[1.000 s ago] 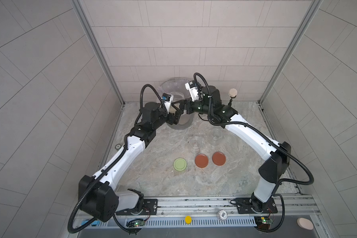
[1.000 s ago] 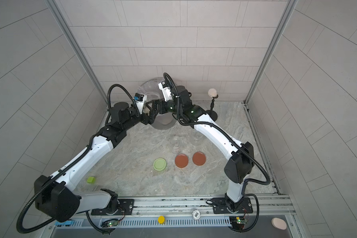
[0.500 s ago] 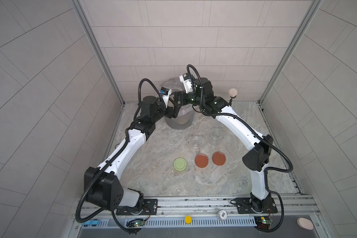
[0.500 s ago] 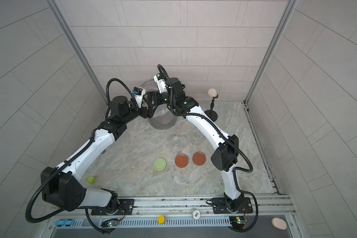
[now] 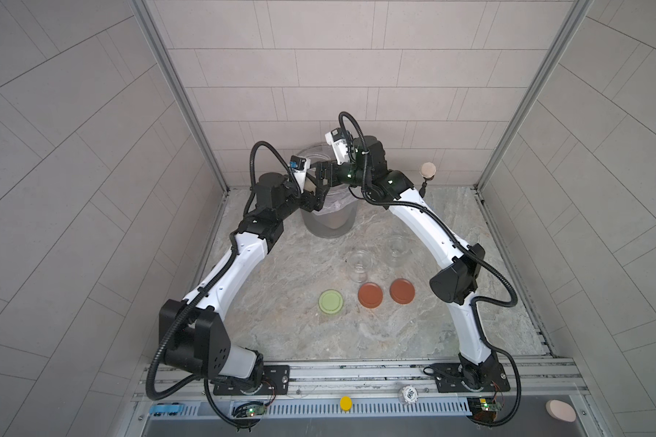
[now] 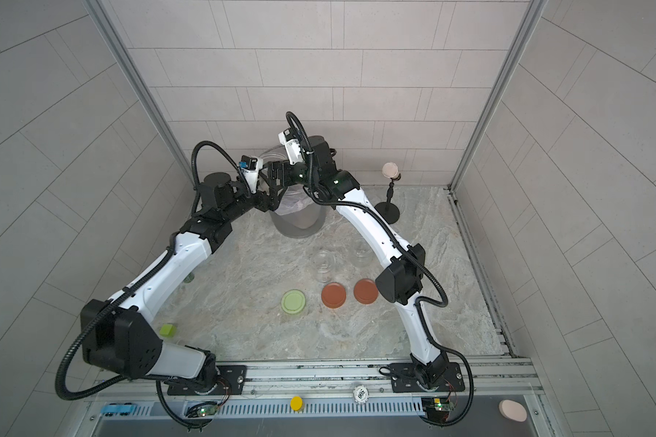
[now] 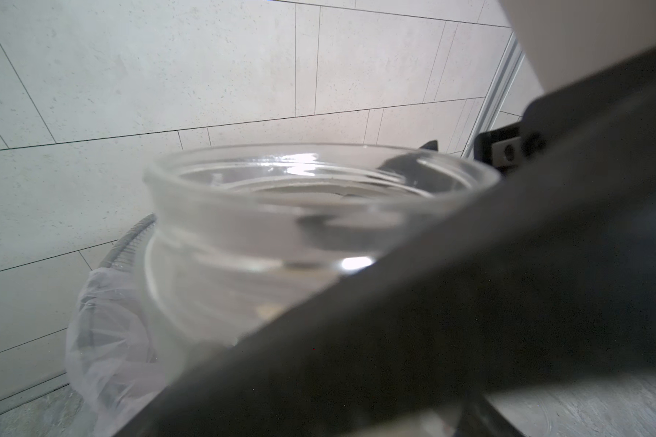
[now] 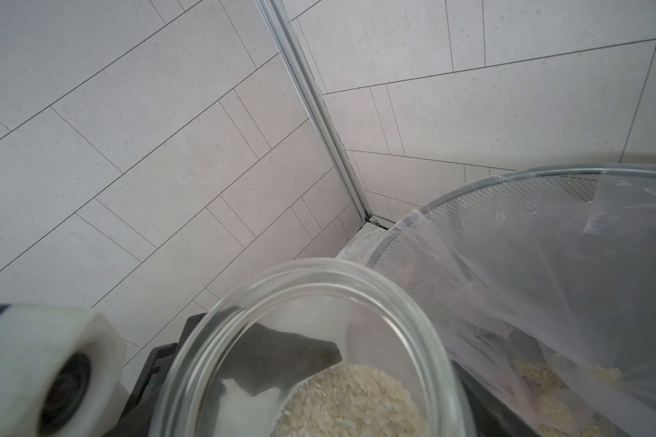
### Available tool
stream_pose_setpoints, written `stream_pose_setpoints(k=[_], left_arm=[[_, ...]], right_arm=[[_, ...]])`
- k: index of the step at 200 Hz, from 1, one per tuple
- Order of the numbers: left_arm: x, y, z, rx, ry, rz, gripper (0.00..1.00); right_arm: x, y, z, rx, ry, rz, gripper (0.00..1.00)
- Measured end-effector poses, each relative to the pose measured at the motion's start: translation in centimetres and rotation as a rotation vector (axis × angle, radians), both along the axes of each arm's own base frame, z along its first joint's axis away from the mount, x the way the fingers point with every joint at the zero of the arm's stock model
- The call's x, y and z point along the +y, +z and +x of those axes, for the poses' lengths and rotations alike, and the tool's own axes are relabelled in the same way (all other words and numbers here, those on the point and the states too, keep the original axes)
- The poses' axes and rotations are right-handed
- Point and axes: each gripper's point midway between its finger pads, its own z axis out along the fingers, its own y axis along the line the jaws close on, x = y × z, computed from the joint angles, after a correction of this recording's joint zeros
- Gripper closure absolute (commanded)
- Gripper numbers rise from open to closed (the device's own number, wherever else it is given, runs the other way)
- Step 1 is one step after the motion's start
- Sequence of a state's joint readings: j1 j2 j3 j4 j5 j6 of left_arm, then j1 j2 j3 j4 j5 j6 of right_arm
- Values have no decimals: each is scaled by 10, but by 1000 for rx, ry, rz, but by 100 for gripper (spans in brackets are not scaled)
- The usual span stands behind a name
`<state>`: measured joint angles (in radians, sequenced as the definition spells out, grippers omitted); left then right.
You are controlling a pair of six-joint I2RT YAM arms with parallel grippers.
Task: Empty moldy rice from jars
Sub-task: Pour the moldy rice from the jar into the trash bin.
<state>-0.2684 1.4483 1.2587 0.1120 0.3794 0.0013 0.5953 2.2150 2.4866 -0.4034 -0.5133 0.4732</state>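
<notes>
Glass jar (image 8: 311, 359): lidless, raised at the grey bin's (image 5: 330, 223) rim, between both grippers.
Axis: tilted off upright, mouth facing the right wrist camera.
Moldy rice (image 8: 353, 401): heaped on the low side.
Left gripper (image 5: 314, 196): clamped on the jar.
Right gripper (image 5: 323, 178): just beside it; grip cannot be told.
Table (image 5: 281, 321): two empty jars (image 5: 358, 261), three lids (image 5: 370, 295).

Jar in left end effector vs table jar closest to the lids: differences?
The held jar has rice in it; the table jar looks empty. The held jar is in the left end effector at the bin; the table jar stands upright on the table. Both clear glass, lids off.
</notes>
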Motion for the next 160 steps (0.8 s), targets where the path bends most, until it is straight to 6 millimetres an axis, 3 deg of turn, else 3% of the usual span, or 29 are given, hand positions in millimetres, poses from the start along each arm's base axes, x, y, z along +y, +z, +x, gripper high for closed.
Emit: stream_pose_setpoints(k=[57, 88, 112, 151, 152, 156, 160], left_arm=[[-5, -2, 0, 5, -36, -15, 82], [-8, 2, 0, 2, -50, -21, 80], [-8, 4, 1, -6, -47, -23, 55], [-5, 7, 5, -22, -13, -29, 39], [-5, 8, 5, -24, -12, -29, 36], [-5, 8, 5, -27, -11, -29, 6], [-5, 9, 5, -33, -10, -31, 1]], right_arm=[[6, -4, 8, -9, 14, 9, 3], [2, 3, 12, -47, 4, 17, 24], [1, 5, 14, -53, -3, 23, 46], [2, 10, 18, -57, -14, 52, 64], [2, 11, 18, -56, -15, 53, 65], [2, 11, 19, -56, -16, 55, 65], [2, 12, 19, -55, -18, 58, 66]])
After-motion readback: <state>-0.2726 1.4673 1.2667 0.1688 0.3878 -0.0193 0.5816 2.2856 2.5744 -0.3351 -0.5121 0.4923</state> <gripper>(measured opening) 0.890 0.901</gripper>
